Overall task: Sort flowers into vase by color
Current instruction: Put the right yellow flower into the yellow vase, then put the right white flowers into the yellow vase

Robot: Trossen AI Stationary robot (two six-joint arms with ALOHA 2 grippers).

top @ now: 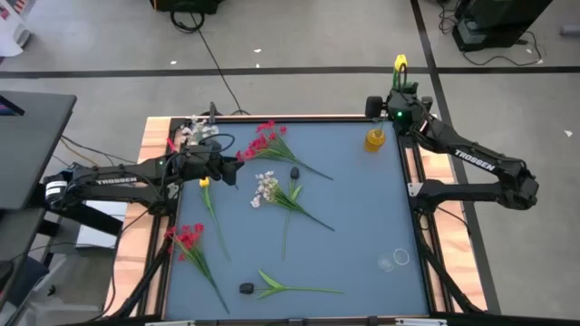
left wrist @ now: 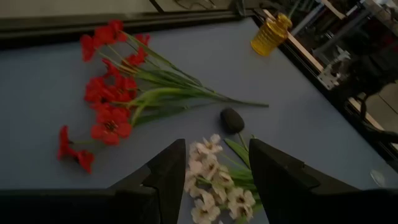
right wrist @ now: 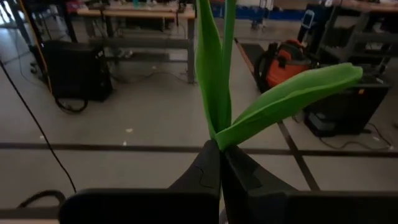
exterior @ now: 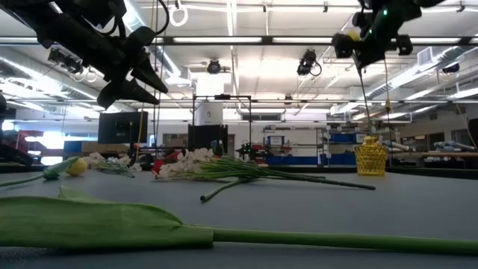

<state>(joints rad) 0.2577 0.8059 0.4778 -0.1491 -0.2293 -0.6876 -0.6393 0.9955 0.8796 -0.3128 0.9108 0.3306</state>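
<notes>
My right gripper is at the table's far right corner, above the yellow vase, and is shut on a yellow tulip. My left gripper hovers open above the table, between the red blossom cluster and the white spray. A dark bud lies beside them. Lying flat on the table are a yellow tulip, a second red cluster and a dark bud with long leaves. My right gripper pinches the tulip's green stem between its two fingers, just where the long leaves branch off. The fingers lie level, pointing toward the far edge, across the stem. The flower stands upright and lifted clear, and its stem hangs down toward the yellow vase.
More white and red flowers lie at the far left corner. Clear glass vessels sit near the right edge. The table has a wooden rim. Bare mat lies right of the middle.
</notes>
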